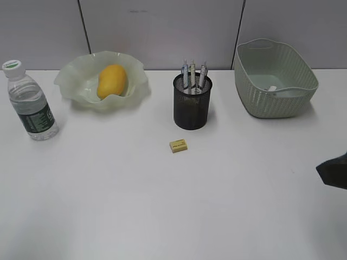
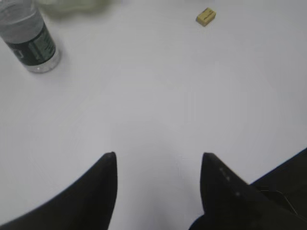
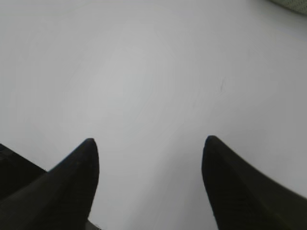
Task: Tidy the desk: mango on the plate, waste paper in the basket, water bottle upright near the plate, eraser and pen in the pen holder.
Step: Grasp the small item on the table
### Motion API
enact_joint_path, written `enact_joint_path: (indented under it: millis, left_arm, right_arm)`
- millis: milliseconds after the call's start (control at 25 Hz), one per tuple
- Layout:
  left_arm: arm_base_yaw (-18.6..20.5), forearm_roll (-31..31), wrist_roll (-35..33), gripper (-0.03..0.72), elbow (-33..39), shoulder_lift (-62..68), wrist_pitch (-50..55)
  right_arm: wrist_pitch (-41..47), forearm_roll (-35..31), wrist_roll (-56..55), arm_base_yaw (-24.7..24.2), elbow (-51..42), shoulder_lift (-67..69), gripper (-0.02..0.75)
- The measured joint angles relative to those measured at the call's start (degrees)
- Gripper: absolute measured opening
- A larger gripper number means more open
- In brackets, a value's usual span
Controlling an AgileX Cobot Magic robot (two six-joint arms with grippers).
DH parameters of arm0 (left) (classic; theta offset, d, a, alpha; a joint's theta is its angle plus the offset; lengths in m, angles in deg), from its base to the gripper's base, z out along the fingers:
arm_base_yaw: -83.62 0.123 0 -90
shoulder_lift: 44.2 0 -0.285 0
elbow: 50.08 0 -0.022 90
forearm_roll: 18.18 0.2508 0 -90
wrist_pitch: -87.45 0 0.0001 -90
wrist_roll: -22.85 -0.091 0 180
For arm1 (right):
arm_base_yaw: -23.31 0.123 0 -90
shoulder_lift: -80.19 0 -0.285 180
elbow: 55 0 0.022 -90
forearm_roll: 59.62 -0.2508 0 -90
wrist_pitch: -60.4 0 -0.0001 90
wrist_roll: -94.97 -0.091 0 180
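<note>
Standing three pens (image 1: 192,75) in one pen holder (image 1: 192,105), one eraser (image 1: 178,145) outside, both grippers (image 2: 158,158) (image 3: 149,141) spread empty.

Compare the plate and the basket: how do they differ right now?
The plate is a shallow, translucent dish with a wavy ruffled rim; the basket is a deeper, opaque tub with woven-texture sides. The plate sits at the back left of the desk, the basket at the back right. The plate holds the mango; the basket shows only a small white bit inside. Both are pale green and upright.
</note>
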Motion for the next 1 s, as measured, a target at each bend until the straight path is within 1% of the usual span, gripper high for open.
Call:
enact_joint_path:
  millis: [200,280,360,600,760,920,1000]
  left_arm:
    - [0.0,-1.36,0.0,0.424,-3.0,13.09,-5.2]
    - [0.0,-1.8,0.0,0.424,-5.69,20.81,-6.55]
    - [0.0,-1.96,0.0,0.424,-8.94,26.44,-7.09]
    - [0.0,-2.27,0.0,0.424,-22.58,43.42,-7.52]
    - [0.0,-4.71,0.0,0.424,-30.45,52.75,-7.62]
    - [-0.06,-6.09,0.0,0.424,-35.41,60.2,-7.68]
    - [-0.34,-6.16,-1.07,0.424,-37.08,62.86,-8.41]
  right_arm:
    - [1.24,0.0,0.0,0.0,-2.16,-5.81,0.531]
    - [1.81,0.0,-0.06,0.0,-2.73,-8.82,0.531]
    - [2.29,-0.07,-0.42,0.0,-3.68,-10.15,0.531]
    - [4.23,-0.07,-0.78,0.0,-6.64,-14.0,0.531]
    - [4.64,-0.07,-1.04,0.0,-7.19,-14.93,0.531]
    - [4.64,-0.07,-1.16,0.0,-7.2,-14.99,0.531]
    - [4.64,-0.07,-1.29,0.0,-7.2,-14.99,0.531]
